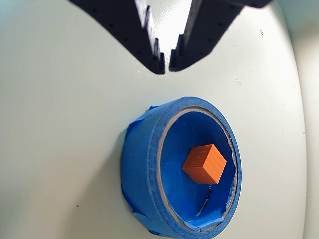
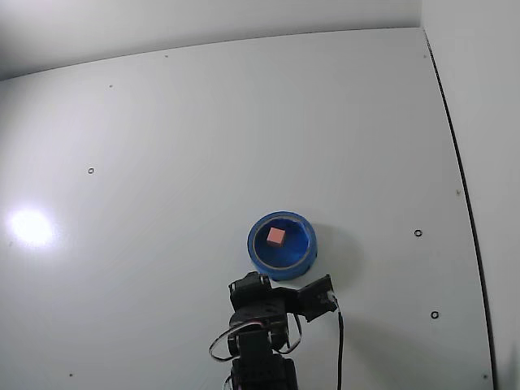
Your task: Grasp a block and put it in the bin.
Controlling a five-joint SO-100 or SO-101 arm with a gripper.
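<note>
The block is a small orange-red cube lying inside the bin, a round blue container with a thick rim. In the fixed view the block looks pink and sits near the middle of the bin. My gripper enters the wrist view from the top edge. Its black jaws are closed tip to tip with nothing between them. It is held above the white table, beyond the bin's rim and apart from it. The arm is folded at the bottom of the fixed view, just below the bin.
The white table spreads around the bin with small dark screw holes scattered on it. A dark seam runs along the table's right edge. A black cable hangs by the arm's base.
</note>
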